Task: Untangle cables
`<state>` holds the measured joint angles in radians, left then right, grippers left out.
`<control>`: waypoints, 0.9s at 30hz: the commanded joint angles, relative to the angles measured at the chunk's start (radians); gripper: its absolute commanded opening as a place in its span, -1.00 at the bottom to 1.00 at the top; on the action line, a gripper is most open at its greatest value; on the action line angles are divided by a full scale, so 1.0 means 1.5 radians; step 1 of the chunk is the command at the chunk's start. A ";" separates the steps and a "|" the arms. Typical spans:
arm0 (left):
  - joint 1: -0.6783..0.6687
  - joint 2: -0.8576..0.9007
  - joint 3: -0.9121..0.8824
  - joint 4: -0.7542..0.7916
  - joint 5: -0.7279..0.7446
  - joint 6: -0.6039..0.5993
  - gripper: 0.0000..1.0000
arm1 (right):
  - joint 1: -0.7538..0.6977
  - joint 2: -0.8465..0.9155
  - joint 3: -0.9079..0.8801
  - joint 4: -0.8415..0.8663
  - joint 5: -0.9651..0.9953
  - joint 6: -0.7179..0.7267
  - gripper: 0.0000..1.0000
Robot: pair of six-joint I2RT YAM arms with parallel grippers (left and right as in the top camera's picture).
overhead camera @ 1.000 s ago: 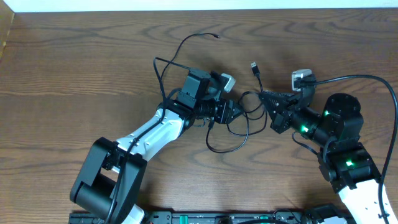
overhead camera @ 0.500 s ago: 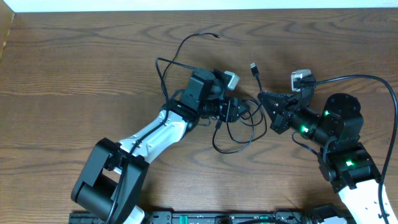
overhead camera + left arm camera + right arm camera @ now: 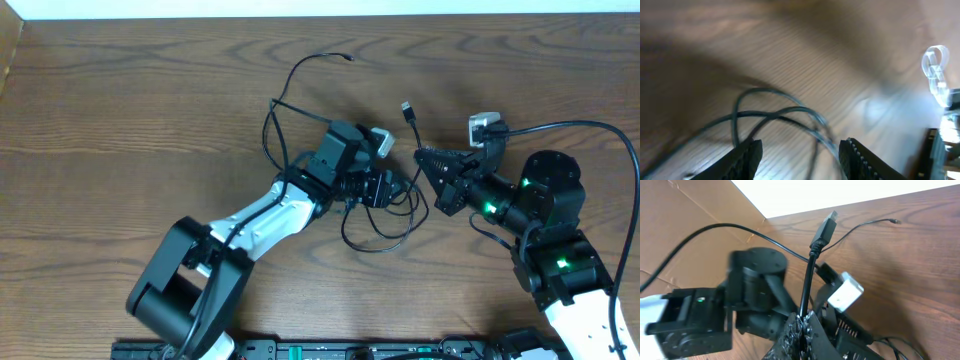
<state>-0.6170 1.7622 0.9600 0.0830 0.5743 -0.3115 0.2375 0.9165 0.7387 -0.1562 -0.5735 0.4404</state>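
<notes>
Cables, thin black cords [image 3: 807, 280] tangled on the brown wooden table [image 3: 150, 90] between both arms, could cinch into a knot if the right gripper [image 3: 802, 321], clenched on one near its plug [image 3: 824, 224], pulls while loops seemingly snag on the parted fingers of the left gripper [image 3: 801, 157].

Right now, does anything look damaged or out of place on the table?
Nothing looks damaged. The black cable lies in crossed loops ahead of the open left gripper, and the right gripper is shut on it just short of its plug.
</notes>
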 commanded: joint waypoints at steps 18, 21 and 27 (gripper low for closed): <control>0.032 0.033 -0.005 -0.068 -0.056 0.012 0.10 | -0.023 -0.019 0.018 -0.014 -0.005 -0.006 -0.99; 0.032 0.033 -0.005 -0.062 -0.002 0.011 0.10 | -0.023 -0.019 0.018 -0.014 -0.003 -0.007 -0.98; 0.032 0.033 -0.005 -0.057 0.061 -0.032 0.10 | -0.023 -0.019 0.018 -0.014 -0.001 -0.008 -0.98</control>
<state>-0.5674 1.8088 0.9596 -0.0021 0.5800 -0.3199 0.2115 0.9001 0.7387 -0.1761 -0.5762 0.4397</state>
